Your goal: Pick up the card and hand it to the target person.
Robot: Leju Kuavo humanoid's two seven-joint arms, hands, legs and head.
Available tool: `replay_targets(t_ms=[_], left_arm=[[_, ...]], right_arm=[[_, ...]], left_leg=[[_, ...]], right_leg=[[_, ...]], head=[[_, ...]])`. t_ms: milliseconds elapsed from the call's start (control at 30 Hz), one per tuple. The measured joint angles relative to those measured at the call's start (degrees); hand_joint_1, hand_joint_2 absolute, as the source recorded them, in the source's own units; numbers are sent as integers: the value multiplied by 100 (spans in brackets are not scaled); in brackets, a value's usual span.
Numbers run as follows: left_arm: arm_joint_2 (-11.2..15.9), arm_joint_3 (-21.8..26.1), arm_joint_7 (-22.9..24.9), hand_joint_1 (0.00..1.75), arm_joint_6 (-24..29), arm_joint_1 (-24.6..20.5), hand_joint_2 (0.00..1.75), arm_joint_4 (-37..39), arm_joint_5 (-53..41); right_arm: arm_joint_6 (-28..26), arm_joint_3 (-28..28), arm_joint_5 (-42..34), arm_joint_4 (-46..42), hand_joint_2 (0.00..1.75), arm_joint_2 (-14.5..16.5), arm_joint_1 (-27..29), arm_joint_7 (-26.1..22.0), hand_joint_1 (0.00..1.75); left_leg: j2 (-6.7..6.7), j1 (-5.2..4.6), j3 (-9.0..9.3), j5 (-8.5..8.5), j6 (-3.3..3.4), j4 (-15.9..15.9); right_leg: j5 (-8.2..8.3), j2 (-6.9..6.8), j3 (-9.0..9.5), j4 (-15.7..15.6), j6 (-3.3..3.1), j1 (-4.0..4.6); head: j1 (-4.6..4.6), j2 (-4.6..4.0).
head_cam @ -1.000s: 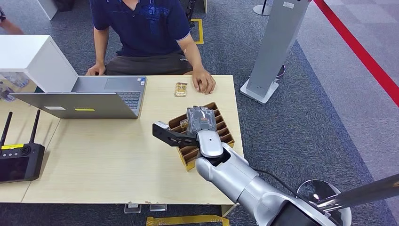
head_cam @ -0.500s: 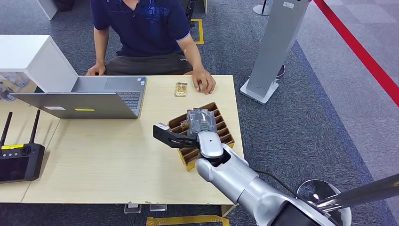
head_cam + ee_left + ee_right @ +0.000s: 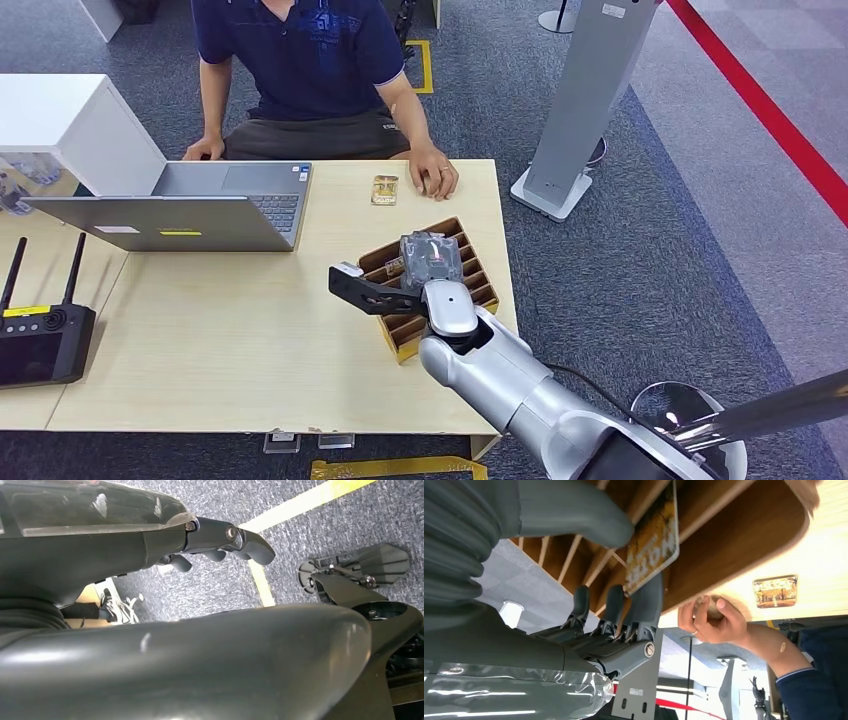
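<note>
Over the box (image 3: 430, 290), right robot hand (image 3: 624, 570) pinches card (image 3: 651, 540)

"hotel" lettering on card (image 3: 651, 540)

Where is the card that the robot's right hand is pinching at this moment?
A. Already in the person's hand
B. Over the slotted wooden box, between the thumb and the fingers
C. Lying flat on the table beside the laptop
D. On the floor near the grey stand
B: in the right wrist view the card sits pinched by the right hand, with the wooden box right behind it.
</note>
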Motion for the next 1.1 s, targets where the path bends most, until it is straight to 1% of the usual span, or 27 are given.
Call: replay_targets(t_ms=[267, 433, 500, 933, 1000, 1100], left_arm=[[0, -46, -1, 0, 0, -1, 0, 0, 0], [0, -73, -2, 0, 2, -1, 0, 0, -1], [0, -76, -2, 0, 0, -1, 0, 0, -7], [0, -121, -90, 0, 4, -8, 0, 0, -72], [0, -123, -95, 0, 4, -7, 0, 0, -60], [0, -125, -115, 0, 5, -4, 0, 0, -54]], right_arm=[[-1, -81, -6, 3, 175, -1, -4, 0, 137], [-33, -97, -40, 29, 175, -15, -4, 1, 152], [-46, -99, -49, 41, 175, -21, -4, 1, 155], [-198, -210, -100, -1, 175, -105, 5, 49, 155], [-200, -284, -155, -187, 175, -177, 25, 83, 155], [-95, -456, -233, -770, 175, -366, 58, 208, 155]], left_leg=[[0, 0, 1, 0, 0, 0], [0, 0, 3, 0, 0, 0], [0, 0, 5, 0, 0, 0], [0, -1, 7, 0, 0, 0], [0, -1, 6, 0, 0, 1], [0, -1, 5, 0, 0, 1]], right_leg=[[0, 1, 0, 0, 0, 0], [0, 1, 1, 0, 0, 0], [0, 1, 2, 0, 0, 0], [0, 1, 3, 0, 0, 0], [0, 1, 2, 0, 0, 0], [1, 1, 1, 0, 0, 0]], head=[[0, 0], [0, 0], [0, 0], [0, 0], [0, 0], [0, 0]])
